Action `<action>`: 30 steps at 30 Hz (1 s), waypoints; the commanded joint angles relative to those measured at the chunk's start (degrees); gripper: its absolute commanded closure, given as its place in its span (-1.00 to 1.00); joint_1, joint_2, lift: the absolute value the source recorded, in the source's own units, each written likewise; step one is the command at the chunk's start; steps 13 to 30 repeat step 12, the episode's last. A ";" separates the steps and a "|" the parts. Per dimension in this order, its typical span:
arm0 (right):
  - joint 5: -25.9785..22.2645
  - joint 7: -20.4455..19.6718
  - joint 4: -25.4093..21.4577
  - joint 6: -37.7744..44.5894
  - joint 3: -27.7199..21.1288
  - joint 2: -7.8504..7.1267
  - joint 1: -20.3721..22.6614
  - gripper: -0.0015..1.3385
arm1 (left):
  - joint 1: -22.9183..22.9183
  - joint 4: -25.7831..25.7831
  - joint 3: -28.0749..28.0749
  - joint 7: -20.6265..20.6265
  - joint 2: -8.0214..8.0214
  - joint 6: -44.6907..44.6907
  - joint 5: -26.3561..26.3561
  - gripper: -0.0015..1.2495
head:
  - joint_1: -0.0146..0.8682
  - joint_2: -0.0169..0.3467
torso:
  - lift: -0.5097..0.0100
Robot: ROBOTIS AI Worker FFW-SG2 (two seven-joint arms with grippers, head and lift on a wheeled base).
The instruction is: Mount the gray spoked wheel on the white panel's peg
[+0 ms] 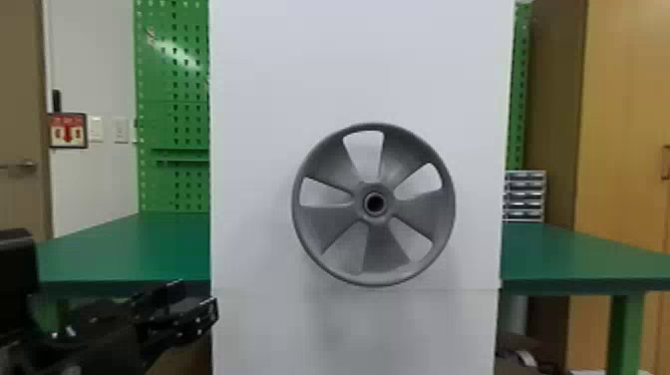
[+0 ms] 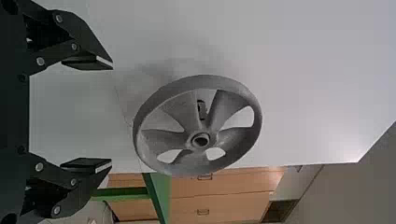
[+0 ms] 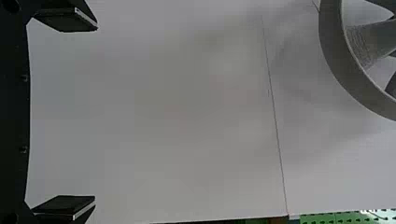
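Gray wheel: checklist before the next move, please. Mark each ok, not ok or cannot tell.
- Gray wheel up in front of the white panel, unheld: ok
- Left tool open and empty: ok
- Right tool open and empty: ok
- Both tools clear of the wheel's rim: ok, gaps visible
- Wheel flush against panel: not ok, it stands off
- Hub fully seated on the peg: cannot tell

1. Round spoked wheel [image 1: 381,249]: plain gray, darker ring at the hub.
2. Tall flat panel [image 1: 259,99]: white, with soft gray shading.
3. Perforated pegboard [image 1: 154,119]: green, patterned with rows of dark holes.
4. Flat benchtop [image 1: 124,249]: deep green.
5. Two-fingered left gripper [image 1: 198,293]: black, silvery dots.
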 commanded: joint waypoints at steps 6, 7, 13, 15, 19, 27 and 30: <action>2.24 0.85 10.16 -6.73 -2.42 2.11 1.41 -1.00 | 0.05 0.00 -0.21 0.00 -0.15 0.01 -0.30 -0.19 | -0.78 -0.95 | -0.90; 2.95 0.85 11.30 -7.79 -3.03 2.37 1.67 -1.00 | 0.05 0.00 -0.21 -0.09 -0.15 0.01 -0.30 -0.19 | -0.78 -0.95 | -0.90; 3.83 0.85 15.08 -10.51 -5.05 3.51 2.11 -1.00 | 0.05 0.00 -0.30 0.00 -0.15 -0.08 -0.47 -0.19 | -0.78 -0.95 | -0.90; 3.83 0.85 15.08 -10.51 -5.05 3.51 2.11 -1.00 | 0.05 0.00 -0.30 0.00 -0.15 -0.08 -0.47 -0.19 | -0.78 -0.95 | -0.90; 3.83 0.85 15.08 -10.51 -5.05 3.51 2.11 -1.00 | 0.05 0.00 -0.30 0.00 -0.15 -0.08 -0.47 -0.19 | -0.78 -0.95 | -0.90; 3.83 0.85 15.08 -10.51 -5.05 3.51 2.11 -1.00 | 0.05 0.00 -0.30 0.00 -0.15 -0.08 -0.47 -0.19 | -0.78 -0.95 | -0.90; 3.83 0.85 15.08 -10.51 -5.05 3.51 2.11 -1.00 | 0.05 0.00 -0.30 0.00 -0.15 -0.08 -0.47 -0.19 | -0.78 -0.95 | -0.90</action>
